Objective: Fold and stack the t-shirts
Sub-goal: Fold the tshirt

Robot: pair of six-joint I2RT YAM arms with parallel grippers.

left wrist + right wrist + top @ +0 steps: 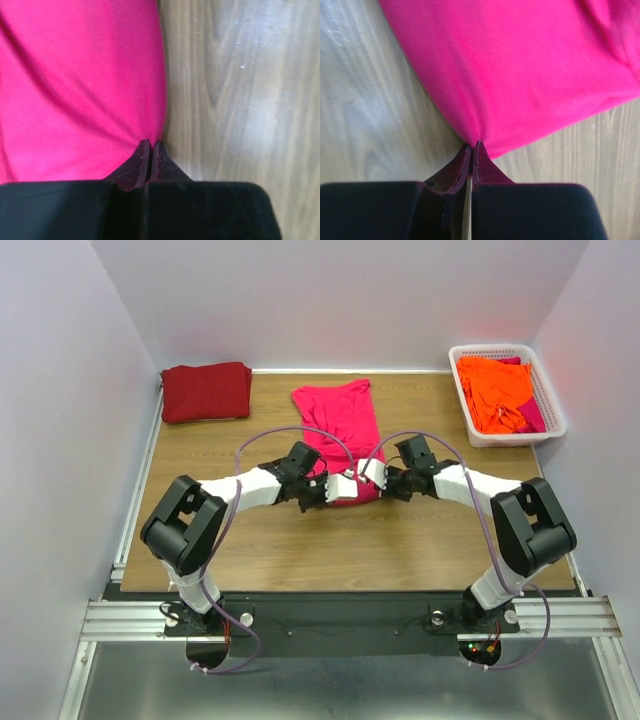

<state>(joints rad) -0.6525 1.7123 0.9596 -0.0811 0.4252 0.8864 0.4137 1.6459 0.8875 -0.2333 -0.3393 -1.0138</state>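
A bright pink-red t-shirt [340, 425] lies lengthwise in the middle of the wooden table. My left gripper [333, 490] is shut on its near left corner; in the left wrist view the closed fingertips [151, 145] pinch the cloth's edge [80, 85]. My right gripper [368, 478] is shut on its near right corner; in the right wrist view the closed tips [472, 146] pinch a corner of the pink cloth [530, 65]. A folded dark maroon-red t-shirt [206, 391] lies at the back left. Orange t-shirts [495, 390] fill the basket.
A white latticed plastic basket [555, 420] stands at the back right and holds the orange cloth plus a bit of pink-red cloth [532, 415]. White walls enclose the table on three sides. Bare wood [300, 550] lies between the shirt and the arm bases.
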